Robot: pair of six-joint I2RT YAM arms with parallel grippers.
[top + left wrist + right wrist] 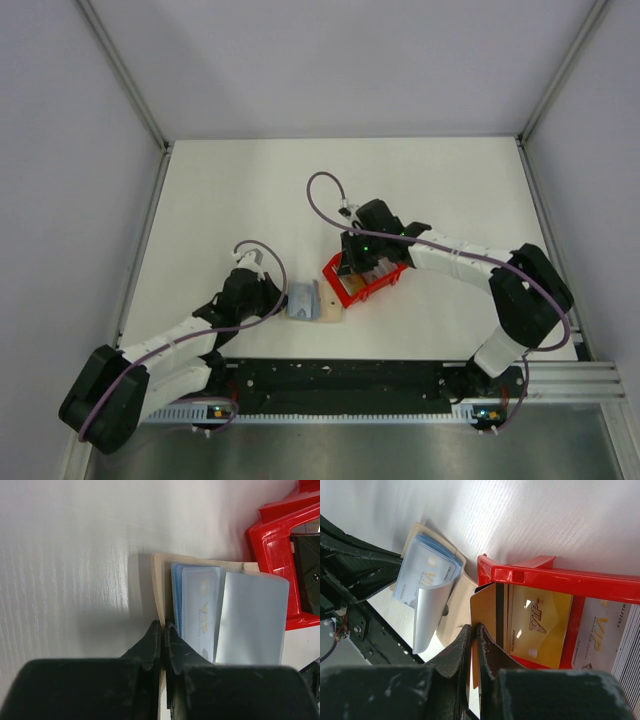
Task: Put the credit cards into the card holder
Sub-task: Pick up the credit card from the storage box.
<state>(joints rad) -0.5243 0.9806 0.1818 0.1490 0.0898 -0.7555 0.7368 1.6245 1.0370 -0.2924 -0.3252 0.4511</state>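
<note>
The beige card holder (325, 306) lies open on the table just left of the red tray (350, 293). Pale blue cards (200, 607) sit in it beside a greyish curved flap (252, 622). My left gripper (163, 626) is shut on the card holder's beige edge (159, 582); it also shows in the top view (281, 300). My right gripper (476, 626) is shut on a gold-orange card (487, 605), held on edge at the tray's left end, and shows over the tray in the top view (358, 268). A gold VIP card (540, 625) and a silver-white card (605, 640) lie in the tray.
The red tray's rim (560, 575) stands right next to the card holder (455, 612). The black base rail (340, 378) runs along the near table edge. Grey walls enclose the table on three sides.
</note>
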